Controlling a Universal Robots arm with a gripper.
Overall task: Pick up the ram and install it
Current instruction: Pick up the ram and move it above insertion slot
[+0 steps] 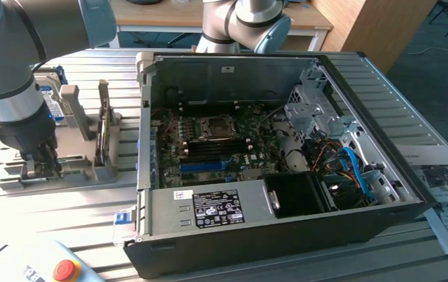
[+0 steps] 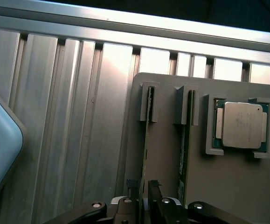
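Your ram [image 2: 147, 135] stands on its long edge in a slot of the grey holder [image 2: 165, 158], so in the wrist view you see it edge-on as a thin dark green line. Its long axis runs straight out from under the gripper [image 2: 143, 185], parallel to the ribs of the aluminium table [image 2: 79, 116], and its far end is seated in a notched upright post. A second stick [image 2: 183, 140] stands just beside it in the neighbouring slot, pointing the same way. Beyond that, a square processor [image 2: 241, 125] with a dull metal lid lies flat in its own recess. Your claw is apart: one dark finger stands on each side of the ram's near end, and a sliver of gap shows between them and the board. The holder is matte and smooth, moulded with blocky walls. The table is bright, grooved metal. In the exterior view you find the gripper [image 1: 42, 167] lowered onto the holder at that view's left, well apart from the open black computer case [image 1: 287, 235]. Inside the case the motherboard [image 1: 208, 147] lies flat, with a long blue slot [image 1: 208, 166] across it.
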